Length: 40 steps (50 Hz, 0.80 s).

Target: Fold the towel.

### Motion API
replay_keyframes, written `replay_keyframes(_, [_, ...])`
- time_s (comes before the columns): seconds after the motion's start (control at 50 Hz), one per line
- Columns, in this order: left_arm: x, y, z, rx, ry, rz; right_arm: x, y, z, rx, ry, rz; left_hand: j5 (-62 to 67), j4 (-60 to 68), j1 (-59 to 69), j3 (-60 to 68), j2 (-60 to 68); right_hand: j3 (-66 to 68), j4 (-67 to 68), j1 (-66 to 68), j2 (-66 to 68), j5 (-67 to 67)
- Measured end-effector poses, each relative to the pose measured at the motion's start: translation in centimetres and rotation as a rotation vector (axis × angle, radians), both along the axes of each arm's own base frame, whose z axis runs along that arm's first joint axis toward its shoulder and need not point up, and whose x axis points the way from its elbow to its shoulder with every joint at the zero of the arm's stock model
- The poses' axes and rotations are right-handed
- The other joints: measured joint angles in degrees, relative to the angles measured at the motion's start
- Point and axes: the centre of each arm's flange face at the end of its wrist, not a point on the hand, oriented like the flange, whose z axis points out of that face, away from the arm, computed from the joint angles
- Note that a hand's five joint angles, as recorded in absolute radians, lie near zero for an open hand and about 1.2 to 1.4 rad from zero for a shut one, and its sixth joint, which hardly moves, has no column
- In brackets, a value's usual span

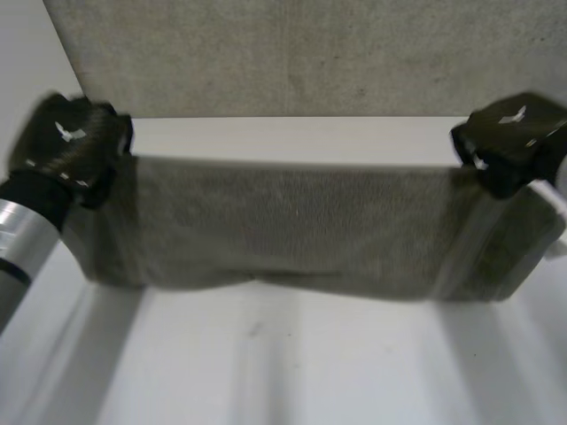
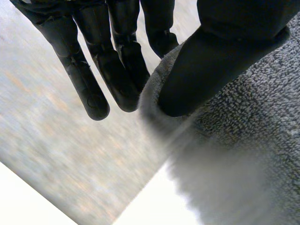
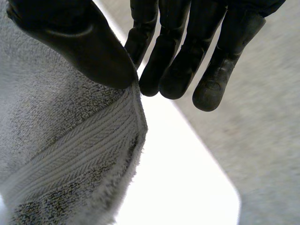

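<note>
A: So, what has the left hand (image 1: 71, 142) got?
B: An upper corner of the towel (image 1: 292, 226). In its wrist view the thumb presses the terry against straight fingers behind the edge. It's a pinch, not a fist.
A: And the right hand (image 1: 509, 142)?
B: The same grasp at the other upper corner, with the thumb clamped just above the woven band (image 3: 70, 154) and the fingers backing the cloth.
A: Where does that leave the towel?
B: Raised and stretched between them, hanging below both hands over the white table (image 1: 266, 372). Its long axis runs hand to hand, crosswise to the robot, and the short side drops from the held edge. The lower hem sags a little in the middle. I cannot tell whether it touches the tabletop.
A: Which hand is nearer the work?
B: Neither. They sit about level, one at each end. I'd judge the coming move hinges on that free lower edge beneath the hands: both would have to swing the top edge together, fast, and fling the stretched towel out.
A: Risk?
B: Uneven travel would skew the towel.
</note>
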Motion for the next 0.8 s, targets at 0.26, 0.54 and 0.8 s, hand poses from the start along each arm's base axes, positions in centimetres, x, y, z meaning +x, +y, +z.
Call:
replay_keyframes(0.26, [-2.7,-11.2,-1.8,-0.043,-0.175,0.108,4.7,-9.4,-1.0,-0.210,0.068,-0.027,0.00,0.03,0.45,0.06,0.03,0.00,0.12,0.00,0.00,0.00])
replay_keyframes(0.54, [-1.7,-12.3,14.4,-0.370,0.449,0.082,5.0,-9.8,12.2,-0.740,-0.406,-0.050,0.00,0.05,0.59,0.06,0.03,0.31,0.12,0.00,0.00,0.57])
replay_keyframes(0.8, [0.3,-10.6,-3.1,0.080,0.253,0.133,5.1,-6.5,-4.6,-0.134,-0.164,0.062,0.00,0.08,0.59,0.07,0.08,0.31,0.12,0.00,0.29,0.58])
